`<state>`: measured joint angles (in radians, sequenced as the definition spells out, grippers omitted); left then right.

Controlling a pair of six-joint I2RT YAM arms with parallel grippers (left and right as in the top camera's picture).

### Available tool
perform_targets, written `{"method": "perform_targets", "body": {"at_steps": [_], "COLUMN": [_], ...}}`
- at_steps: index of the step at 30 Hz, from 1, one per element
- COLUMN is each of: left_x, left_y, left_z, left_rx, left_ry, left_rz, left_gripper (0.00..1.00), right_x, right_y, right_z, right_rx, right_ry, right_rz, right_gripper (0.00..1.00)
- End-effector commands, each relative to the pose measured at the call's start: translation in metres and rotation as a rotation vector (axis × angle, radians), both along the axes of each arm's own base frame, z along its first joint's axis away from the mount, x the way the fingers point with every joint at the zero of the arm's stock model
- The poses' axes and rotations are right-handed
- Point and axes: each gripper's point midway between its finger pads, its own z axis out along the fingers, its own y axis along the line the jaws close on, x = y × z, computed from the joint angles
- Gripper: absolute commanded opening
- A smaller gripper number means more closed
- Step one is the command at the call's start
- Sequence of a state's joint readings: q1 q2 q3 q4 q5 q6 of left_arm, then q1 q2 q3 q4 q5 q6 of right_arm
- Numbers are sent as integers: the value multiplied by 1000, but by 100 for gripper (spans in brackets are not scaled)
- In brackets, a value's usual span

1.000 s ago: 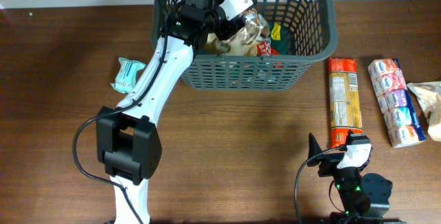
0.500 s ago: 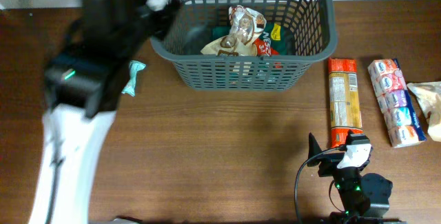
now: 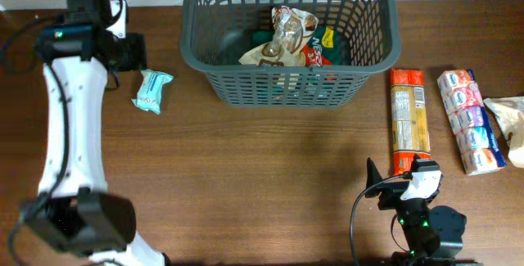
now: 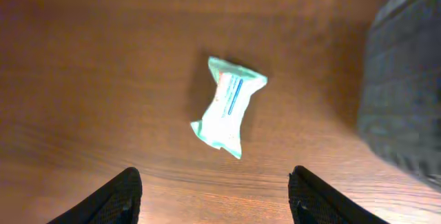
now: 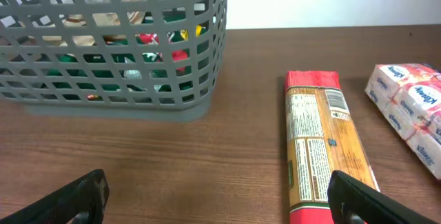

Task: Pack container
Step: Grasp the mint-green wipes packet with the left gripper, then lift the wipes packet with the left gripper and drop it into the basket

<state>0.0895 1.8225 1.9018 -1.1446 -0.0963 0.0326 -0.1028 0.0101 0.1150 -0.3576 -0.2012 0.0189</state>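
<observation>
The dark grey lattice basket (image 3: 291, 78) stands at the back centre with several packets (image 3: 282, 41) inside. It also shows in the right wrist view (image 5: 110, 52) and at the right edge of the left wrist view (image 4: 406, 93). A mint-green packet (image 3: 152, 89) lies on the table left of the basket, and shows in the left wrist view (image 4: 228, 105). My left gripper (image 4: 215, 195) is open and empty, held above the table just left of that packet. My right gripper (image 5: 217, 200) is open and empty, low at the front right near a long pasta packet (image 5: 324, 148).
The pasta packet (image 3: 408, 119) lies right of the basket. A pack of small white tissue packets (image 3: 469, 120) lies beyond it, also in the right wrist view (image 5: 410, 110). A pale bag (image 3: 509, 127) sits at the right edge. The left arm (image 3: 70, 135) runs along the table's left side.
My left arm has swung out of the basket to the left, leaving a clear-wrapped packet on the pile inside. It now hangs over the mint-green packet. The right arm has not moved.
</observation>
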Motion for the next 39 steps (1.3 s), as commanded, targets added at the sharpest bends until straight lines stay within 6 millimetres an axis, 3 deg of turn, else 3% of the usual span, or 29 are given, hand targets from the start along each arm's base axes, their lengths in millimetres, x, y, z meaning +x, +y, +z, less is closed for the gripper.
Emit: {"method": "perform_targets", "body": {"at_steps": [1, 7, 15, 20, 22, 25, 26, 28, 29, 31, 34, 35, 37, 38, 39], "left_x": [12, 18, 34, 37, 39, 39, 39, 36, 34, 30, 36, 41, 53, 56, 59], "left_y": [1, 5, 7, 8, 8, 8, 8, 8, 9, 14, 27, 30, 31, 29, 25], "left_z": [-65, -158, -219, -233, -233, -233, -233, -233, -233, -223, -183, -160, -85, -63, -22], "left_rx": [-14, 8, 1, 2, 4, 4, 6, 4, 1, -11, -30, -40, -69, -73, -75], "left_ry": [156, 366, 403, 407, 398, 398, 401, 410, 422, 433, 377, 334, 183, 136, 43], "left_rz": [-59, -196, -200, -204, -204, -204, -202, -202, -201, -167, -97, -93, -97, -104, -118], "left_gripper": [63, 70, 76, 75, 68, 50, 30, 2, 2, 2, 2, 2, 2, 2, 2], "right_x": [0, 0, 0, 0, 0, 0, 0, 0, 0, 0, 0, 0, 0, 0, 0], "right_y": [2, 2, 2, 2, 2, 2, 2, 2, 2, 2, 2, 2, 2, 2, 2], "right_z": [-2, -2, -2, -2, -2, -2, -2, -2, -2, -2, -2, -2, -2, -2, -2], "right_rx": [2, 2, 2, 2, 2, 2, 2, 2, 2, 2, 2, 2, 2, 2, 2], "right_ry": [0, 0, 0, 0, 0, 0, 0, 0, 0, 0, 0, 0, 0, 0, 0], "right_rz": [11, 11, 11, 11, 11, 11, 11, 11, 11, 11, 11, 11, 11, 11, 11], "right_gripper": [99, 99, 99, 99, 99, 99, 99, 99, 99, 99, 99, 99, 99, 99, 99]}}
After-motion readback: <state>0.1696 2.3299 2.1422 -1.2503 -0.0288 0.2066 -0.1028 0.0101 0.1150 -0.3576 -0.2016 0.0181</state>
